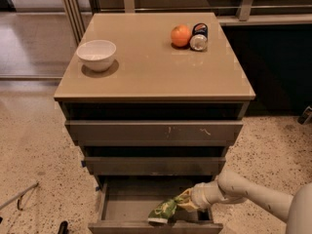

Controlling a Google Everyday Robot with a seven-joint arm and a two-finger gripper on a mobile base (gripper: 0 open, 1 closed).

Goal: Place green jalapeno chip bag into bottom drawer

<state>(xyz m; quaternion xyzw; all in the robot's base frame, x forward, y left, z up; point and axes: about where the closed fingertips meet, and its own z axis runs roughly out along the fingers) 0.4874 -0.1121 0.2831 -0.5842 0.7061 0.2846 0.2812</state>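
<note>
Three grey-brown drawers were stacked in the cabinet. The upper drawer front (153, 130) was flat and marked with pale scratches right of its centre. The middle drawer front (153, 165) was plain. The bottom drawer (122, 209) stood pulled out, a shallow rectangular box with a dull, smooth floor.

Inside that drawer, toward its front right corner, lay the green jalapeno chip bag (165, 210). It was crumpled foil, mottled green and yellow, with a pale end down by the drawer's front wall. The bag was tilted, its upper end bunched at the gripper (189, 200). The gripper reached in over the drawer's right edge on a smooth, rounded cream arm (253, 196). The fingers were clamped on the bag's upper end. Whether the pale end touched the drawer floor I could not tell.

On top, the tan surface (156, 77) was glossy and square-cornered. A round white bowl (96, 54) sat near its left edge. A smooth orange fruit (181, 35) sat near the back edge, toward the back right corner. Just beside it lay a dark can (199, 37) on its side, silvery end facing forward. Below, the floor (34, 145) was pale speckled stone.
</note>
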